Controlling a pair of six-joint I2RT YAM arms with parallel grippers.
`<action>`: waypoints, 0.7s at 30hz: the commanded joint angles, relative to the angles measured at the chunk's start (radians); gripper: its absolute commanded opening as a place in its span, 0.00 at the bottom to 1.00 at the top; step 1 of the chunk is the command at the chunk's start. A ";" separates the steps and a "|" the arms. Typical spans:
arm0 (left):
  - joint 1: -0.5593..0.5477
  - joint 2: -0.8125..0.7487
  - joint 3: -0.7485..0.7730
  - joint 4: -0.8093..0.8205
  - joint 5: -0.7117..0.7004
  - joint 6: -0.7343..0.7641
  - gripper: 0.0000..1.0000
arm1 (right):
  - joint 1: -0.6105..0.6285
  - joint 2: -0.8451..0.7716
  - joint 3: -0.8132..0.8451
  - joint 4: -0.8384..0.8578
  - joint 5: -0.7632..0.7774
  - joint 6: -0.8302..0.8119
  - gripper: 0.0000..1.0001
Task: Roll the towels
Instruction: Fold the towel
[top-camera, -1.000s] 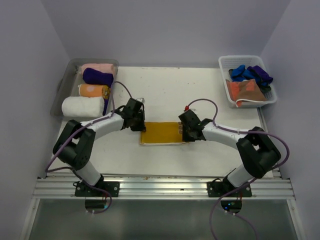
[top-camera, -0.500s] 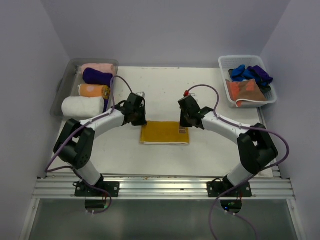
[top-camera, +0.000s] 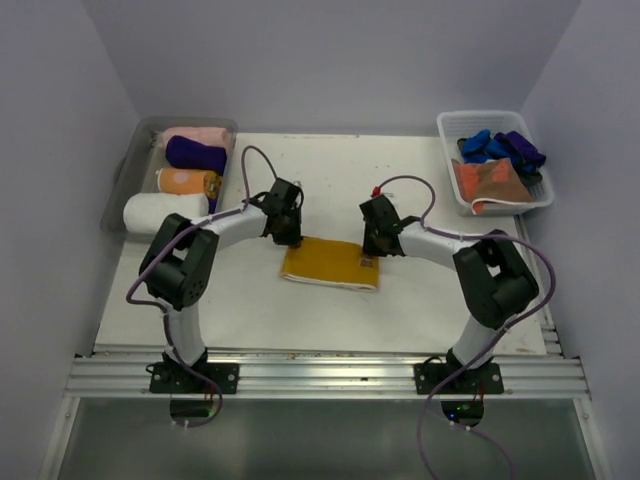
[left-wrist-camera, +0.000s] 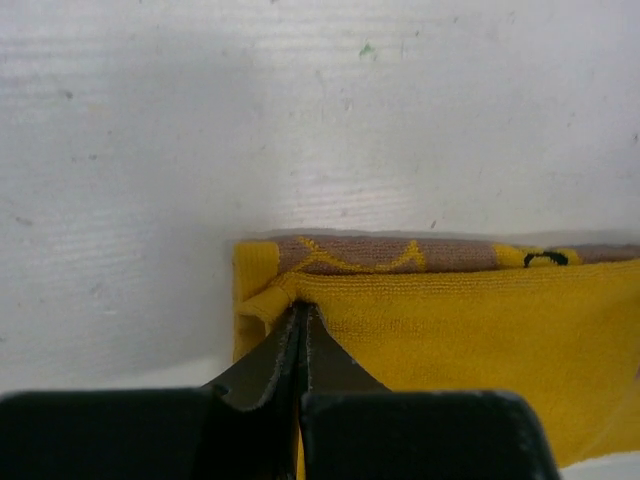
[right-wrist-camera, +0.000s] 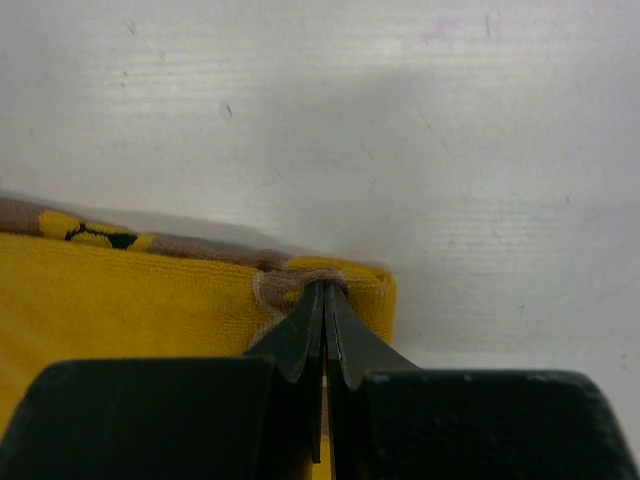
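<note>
A mustard yellow towel (top-camera: 330, 263) lies folded flat at the table's middle, its brown patterned underside showing along the far edge (left-wrist-camera: 380, 255). My left gripper (top-camera: 288, 237) is at its far left corner, jaws shut on a puckered fold of the cloth (left-wrist-camera: 300, 306). My right gripper (top-camera: 373, 245) pinches the far right corner the same way (right-wrist-camera: 325, 288). Rolled pink (top-camera: 200, 135), purple (top-camera: 195, 154), orange (top-camera: 185, 182) and white (top-camera: 160, 212) towels lie in the tray. Blue (top-camera: 478, 143), purple (top-camera: 522, 148) and rust-brown (top-camera: 490, 180) towels lie loose in the basket.
The clear grey tray (top-camera: 122, 180) stands at the back left and the white slotted basket (top-camera: 452, 125) at the back right. White table surface (top-camera: 330, 175) stretches beyond the mustard towel, with walls close on three sides.
Both grippers have moved away from the bases. The towel now lies a little skewed.
</note>
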 joint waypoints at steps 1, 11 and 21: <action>0.001 0.093 0.098 -0.031 -0.021 0.050 0.00 | 0.000 -0.077 -0.116 -0.008 -0.023 0.039 0.00; -0.016 0.351 0.381 -0.031 0.083 0.056 0.00 | 0.220 -0.411 -0.472 -0.020 -0.091 0.243 0.00; -0.070 0.224 0.616 -0.173 -0.007 0.160 0.38 | 0.271 -0.577 -0.285 -0.195 0.056 0.140 0.05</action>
